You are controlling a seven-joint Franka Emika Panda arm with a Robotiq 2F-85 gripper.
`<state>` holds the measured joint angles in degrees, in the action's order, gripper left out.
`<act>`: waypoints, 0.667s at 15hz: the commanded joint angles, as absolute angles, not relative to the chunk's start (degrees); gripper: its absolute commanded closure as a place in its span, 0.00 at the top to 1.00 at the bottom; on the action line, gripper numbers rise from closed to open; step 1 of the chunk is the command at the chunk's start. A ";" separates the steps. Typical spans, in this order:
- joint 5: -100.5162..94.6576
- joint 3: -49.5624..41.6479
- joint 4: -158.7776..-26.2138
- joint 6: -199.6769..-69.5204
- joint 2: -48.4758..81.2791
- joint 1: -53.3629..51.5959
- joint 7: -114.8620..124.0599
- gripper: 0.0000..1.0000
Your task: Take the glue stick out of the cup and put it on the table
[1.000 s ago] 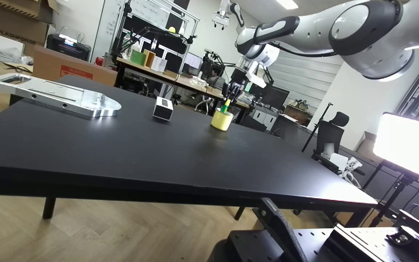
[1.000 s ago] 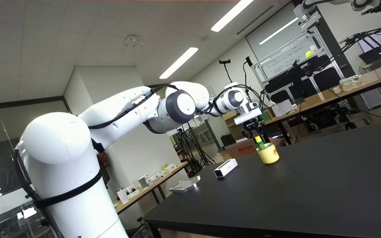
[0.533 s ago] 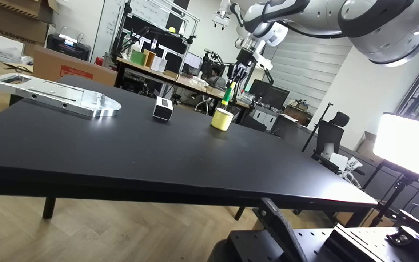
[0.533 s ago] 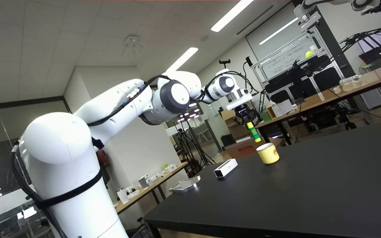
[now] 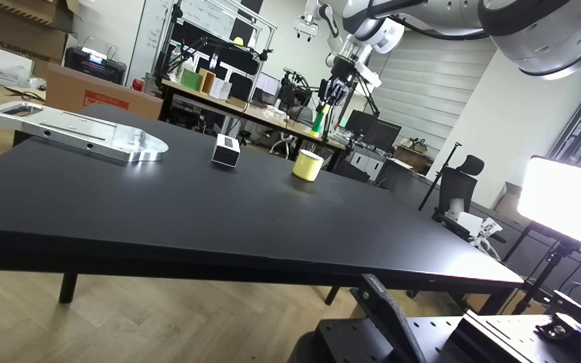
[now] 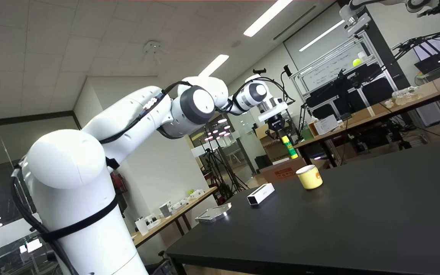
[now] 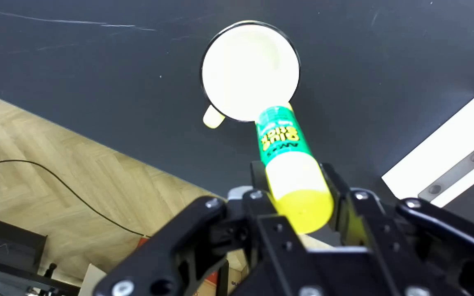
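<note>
- My gripper (image 7: pixel 293 176) has its jaws drawn narrow, clamped on the yellow end of the glue stick (image 7: pixel 280 135), a finger (image 7: pixel 335 181) to each side.
- I judge that so high a hold suits a cup: nothing of mine need reach past the rim, and the green length below is free to meet the table (image 6: pixel 338 221) first.
- The glue stick hangs tilted in the air, near the cup (image 6: pixel 309 178) but apart from it in both exterior views; only line of sight lays it over the rim in the wrist view.
- The cup stands upright, nothing to be seen inside, though glare whitens it; taking out looks done, setting down remains.
- I would move aside before lowering, since the cup or the white box (image 7: pixel 447 152) could be bumped.
- The glue stick seems smooth plastic, a round tube with a printed label; laid on its side, it may roll.
- The cup looks like enamelled metal, yellow outside, pale within, with a dark edge and small handle (image 7: pixel 213 117).
- The table is flat, dark, lightly scratched; the white box is sharp-cornered, the metal plate (image 5: pixel 76 126) shiny.
</note>
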<state>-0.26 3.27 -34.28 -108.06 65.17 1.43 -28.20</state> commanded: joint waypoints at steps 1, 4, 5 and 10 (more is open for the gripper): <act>-0.52 3.26 -42.44 -106.34 59.69 1.73 -29.45 0.09; -0.26 3.27 -38.56 -107.11 62.94 1.51 -29.00 0.34; -0.26 3.27 -39.19 -107.07 62.54 1.53 -29.08 0.34; -0.26 3.27 -39.92 -107.04 62.09 1.55 -29.29 0.34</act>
<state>-0.26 3.27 -39.92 -107.04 62.09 1.55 -29.29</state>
